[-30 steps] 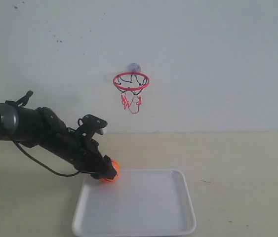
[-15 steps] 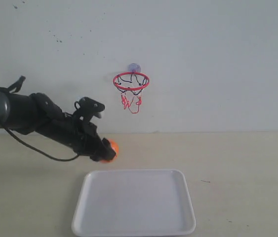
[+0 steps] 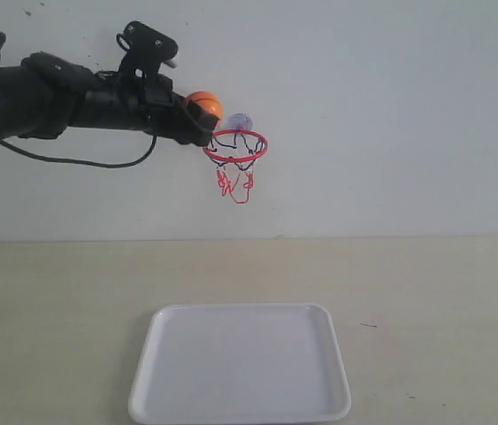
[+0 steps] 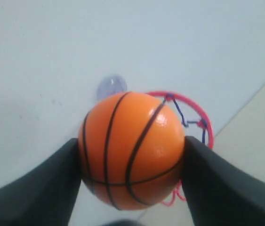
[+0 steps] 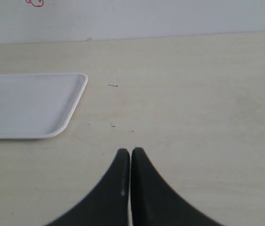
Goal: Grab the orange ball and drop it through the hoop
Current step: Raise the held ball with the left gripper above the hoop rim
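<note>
Ball (image 3: 204, 106) is clamped between the two fingers of the left gripper (image 3: 197, 115), pinched at its sides, as is seen close up in the left wrist view. It is held high in the air in front of the wall (image 3: 390, 106), just beside the hoop (image 3: 234, 160) and a little above its red ring. In the exterior view the ball is placed over the ring's left edge rather than its middle, so the opening lies down and to the right of the gripper. How the ball stands in depth against the ring cannot be told. A short shift toward the ring's middle is judged to be needed before release. The right gripper (image 5: 131, 157) is seen with its fingers pressed together on nothing, low over the table (image 5: 207, 103), well apart from the hoop, so the left arm is the nearer. The tray (image 3: 240, 363) is set on the table below the hoop.
</note>
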`<state>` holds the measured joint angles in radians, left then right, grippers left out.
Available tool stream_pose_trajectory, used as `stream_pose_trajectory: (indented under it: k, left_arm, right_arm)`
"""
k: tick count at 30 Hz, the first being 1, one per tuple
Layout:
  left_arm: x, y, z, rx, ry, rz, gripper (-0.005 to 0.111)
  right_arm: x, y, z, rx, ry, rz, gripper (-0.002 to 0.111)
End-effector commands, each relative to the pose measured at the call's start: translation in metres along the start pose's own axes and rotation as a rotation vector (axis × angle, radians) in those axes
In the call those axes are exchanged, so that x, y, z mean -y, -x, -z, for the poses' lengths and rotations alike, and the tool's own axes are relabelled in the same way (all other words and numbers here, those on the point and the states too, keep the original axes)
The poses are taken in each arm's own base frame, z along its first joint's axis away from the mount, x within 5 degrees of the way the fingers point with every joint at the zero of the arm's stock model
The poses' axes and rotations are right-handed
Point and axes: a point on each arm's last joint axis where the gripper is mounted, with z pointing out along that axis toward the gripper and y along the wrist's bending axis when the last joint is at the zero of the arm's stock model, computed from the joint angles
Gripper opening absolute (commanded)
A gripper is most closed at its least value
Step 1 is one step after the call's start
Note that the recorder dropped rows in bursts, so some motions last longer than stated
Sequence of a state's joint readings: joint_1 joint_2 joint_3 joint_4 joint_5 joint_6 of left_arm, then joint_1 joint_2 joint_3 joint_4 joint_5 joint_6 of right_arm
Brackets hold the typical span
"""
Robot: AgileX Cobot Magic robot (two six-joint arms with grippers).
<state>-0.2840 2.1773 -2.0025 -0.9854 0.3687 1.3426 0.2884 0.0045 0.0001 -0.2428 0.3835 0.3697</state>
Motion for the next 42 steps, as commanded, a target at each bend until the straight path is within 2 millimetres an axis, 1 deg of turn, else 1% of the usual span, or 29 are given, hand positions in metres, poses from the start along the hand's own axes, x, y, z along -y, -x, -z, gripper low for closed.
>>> stream_pose_trajectory:
  k: [1, 2, 4, 7, 11, 14, 18, 20, 22, 24, 27, 31, 35, 39, 42]
  left_arm:
    - [-0.007, 0.001, -0.017, 0.047, -0.014, -0.002, 0.004]
    - [-0.006, 0.000, -0.025, 0.058, -0.032, -0.008, 0.004]
    - [-0.007, 0.000, -0.033, 0.080, -0.045, 0.003, 0.004]
    - [-0.005, -0.001, -0.040, 0.099, -0.082, 0.016, 0.004]
    - [-0.006, 0.001, -0.041, 0.119, -0.081, 0.039, 0.004]
    - [-0.006, 0.005, -0.041, 0.161, -0.081, 0.089, 0.005]
    - [-0.003, 0.006, -0.040, 0.172, -0.119, 0.087, 0.024]
    - [-0.005, 0.005, -0.039, 0.173, -0.125, 0.094, 0.032]
    - [-0.010, 0.004, -0.038, 0.186, -0.122, 0.119, 0.047]
    - [-0.012, 0.004, -0.037, 0.189, -0.118, 0.126, 0.053]
    - [-0.014, 0.003, -0.036, 0.190, -0.112, 0.131, 0.058]
    - [-0.014, 0.007, -0.036, 0.232, -0.111, 0.096, 0.057]
    - [-0.015, 0.007, -0.035, 0.241, -0.115, 0.116, 0.058]
    - [-0.016, 0.007, -0.035, 0.239, -0.120, 0.153, 0.063]
    - [-0.021, 0.005, -0.034, 0.237, -0.104, 0.156, 0.068]
  right_arm:
    - [0.000, 0.001, 0.000, 0.009, 0.000, 0.006, 0.000]
    - [0.000, 0.001, 0.000, 0.009, 0.000, 0.006, 0.000]
    - [0.000, 0.001, 0.000, 0.009, 0.000, 0.006, 0.000]
    - [0.000, 0.001, 0.000, 0.009, 0.000, 0.006, 0.000]
    - [0.000, 0.001, 0.000, 0.009, 0.000, 0.006, 0.000]
    - [0.000, 0.001, 0.000, 0.009, 0.000, 0.006, 0.000]
    - [0.000, 0.001, 0.000, 0.009, 0.000, 0.006, 0.000]
    - [0.000, 0.001, 0.000, 0.009, 0.000, 0.006, 0.000]
    - [0.000, 0.001, 0.000, 0.009, 0.000, 0.006, 0.000]
    - [0.000, 0.001, 0.000, 0.009, 0.000, 0.006, 0.000]
    - [0.000, 0.001, 0.000, 0.009, 0.000, 0.006, 0.000]
    - [0.000, 0.001, 0.000, 0.009, 0.000, 0.006, 0.000]
    - [0.000, 0.001, 0.000, 0.009, 0.000, 0.006, 0.000]
    - [0.000, 0.001, 0.000, 0.009, 0.000, 0.006, 0.000]
    - [0.000, 0.001, 0.000, 0.009, 0.000, 0.006, 0.000]
